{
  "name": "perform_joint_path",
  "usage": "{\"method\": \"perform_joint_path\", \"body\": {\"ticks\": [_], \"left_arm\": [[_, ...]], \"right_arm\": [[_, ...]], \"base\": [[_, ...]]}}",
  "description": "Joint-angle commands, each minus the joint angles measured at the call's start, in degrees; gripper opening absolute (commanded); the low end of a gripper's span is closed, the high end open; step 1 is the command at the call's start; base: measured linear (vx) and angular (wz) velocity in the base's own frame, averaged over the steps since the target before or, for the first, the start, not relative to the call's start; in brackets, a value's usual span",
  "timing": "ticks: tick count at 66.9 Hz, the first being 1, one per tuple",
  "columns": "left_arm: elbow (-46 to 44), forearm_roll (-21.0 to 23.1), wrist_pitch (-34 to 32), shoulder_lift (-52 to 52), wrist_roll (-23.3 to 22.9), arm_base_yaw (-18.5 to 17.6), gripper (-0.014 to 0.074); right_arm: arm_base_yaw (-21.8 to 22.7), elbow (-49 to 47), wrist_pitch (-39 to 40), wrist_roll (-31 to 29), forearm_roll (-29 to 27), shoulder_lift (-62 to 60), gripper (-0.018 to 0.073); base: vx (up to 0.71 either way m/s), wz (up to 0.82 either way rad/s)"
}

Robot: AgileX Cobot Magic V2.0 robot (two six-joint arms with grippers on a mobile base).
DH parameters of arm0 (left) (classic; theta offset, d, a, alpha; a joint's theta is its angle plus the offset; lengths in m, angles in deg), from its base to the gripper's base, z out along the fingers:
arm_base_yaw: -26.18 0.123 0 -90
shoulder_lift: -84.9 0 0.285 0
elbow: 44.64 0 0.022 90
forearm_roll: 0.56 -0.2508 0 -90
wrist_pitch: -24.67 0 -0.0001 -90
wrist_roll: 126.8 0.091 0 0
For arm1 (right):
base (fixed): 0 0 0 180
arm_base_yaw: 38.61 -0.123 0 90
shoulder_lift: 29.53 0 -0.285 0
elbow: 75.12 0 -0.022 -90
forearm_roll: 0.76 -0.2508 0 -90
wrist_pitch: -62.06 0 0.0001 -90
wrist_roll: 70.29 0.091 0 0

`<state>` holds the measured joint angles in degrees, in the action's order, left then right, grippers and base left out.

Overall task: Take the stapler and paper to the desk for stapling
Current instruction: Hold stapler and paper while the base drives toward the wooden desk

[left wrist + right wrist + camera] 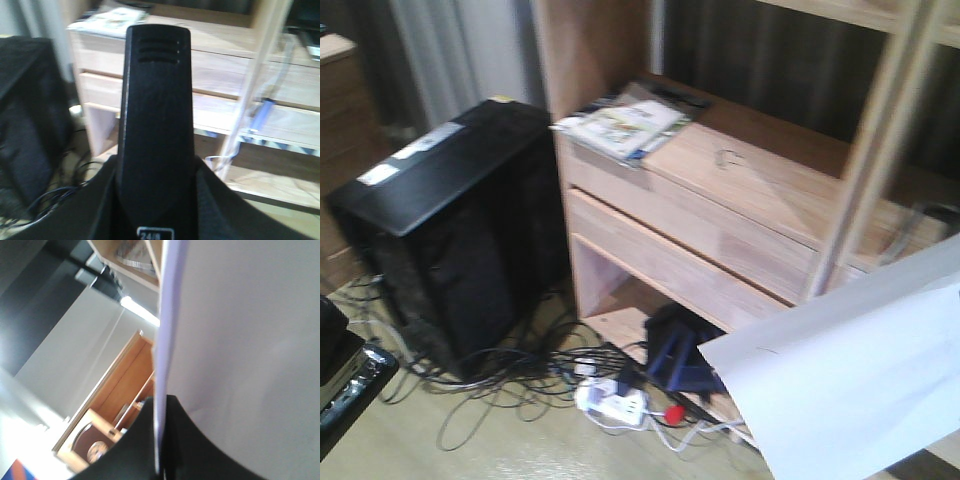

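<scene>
The black stapler [157, 115] stands up the middle of the left wrist view, its slotted end pointing away. My left gripper [156, 175] is shut on its lower body, one dark finger on each side. The white paper [850, 380] hangs in the air at the lower right of the front view. In the right wrist view the paper [250, 340] runs edge-on out of my right gripper [160, 407], which is shut on its edge. The desk is mostly out of view.
A light-wood shelf unit [740, 190] faces me, with magazines [625, 125] on its lower shelf. A black computer tower [450, 230] stands on the floor at the left. Tangled cables and a white power strip [612, 402] lie on the floor between them.
</scene>
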<state>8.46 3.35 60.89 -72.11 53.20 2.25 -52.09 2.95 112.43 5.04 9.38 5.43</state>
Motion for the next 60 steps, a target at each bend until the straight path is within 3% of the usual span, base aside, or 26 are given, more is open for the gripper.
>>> {"method": "perform_joint_path", "body": {"ticks": [1,60], "left_arm": [[-1.72,0.49,-6.84,0.44,0.0,-0.15,-0.0007],[-1.72,0.49,-6.84,0.44,0.0,-0.15,-0.0007]], "right_arm": [[0.09,-1.66,3.89,-0.74,0.14,0.25,-0.0005],[0.09,-1.66,3.89,-0.74,0.14,0.25,-0.0005]], "base": [[0.12,0.5],[0.11,0.58]]}}
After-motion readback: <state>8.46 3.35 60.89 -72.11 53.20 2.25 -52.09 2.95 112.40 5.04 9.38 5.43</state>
